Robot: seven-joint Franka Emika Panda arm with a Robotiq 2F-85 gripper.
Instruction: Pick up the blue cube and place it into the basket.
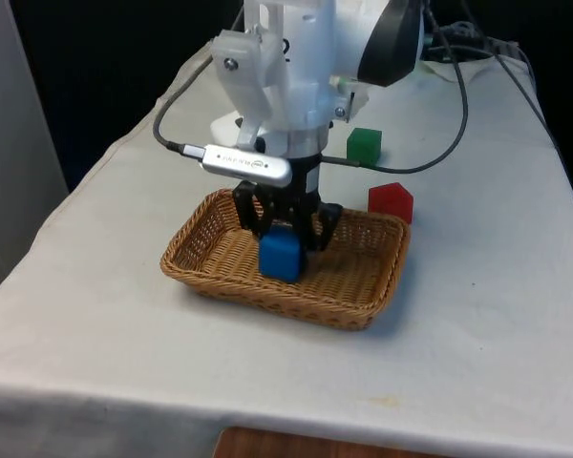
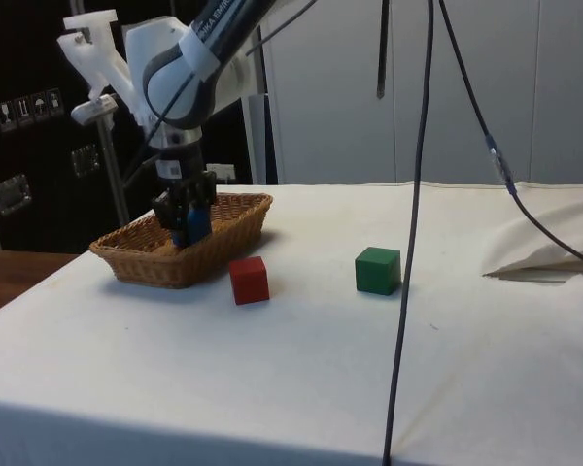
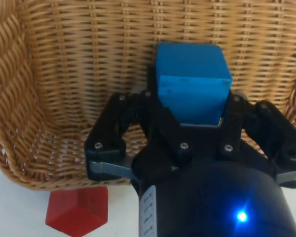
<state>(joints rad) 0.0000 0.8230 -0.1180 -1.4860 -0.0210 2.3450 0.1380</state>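
We see the gripper (image 1: 285, 232) down inside the basket (image 1: 210, 272), jaws clamped on the blue cube (image 1: 280, 256), held just above the wicker floor; red cube (image 1: 391, 201) beside the basket's rim.

basket (image 1: 229, 258): near table (image 1: 477, 324) middle
cube (image 1: 280, 256): in basket, between gripper (image 1: 285, 234) fingers
2 blocks (image 1: 391, 201) (image 1: 364, 145): behind basket, front view's right
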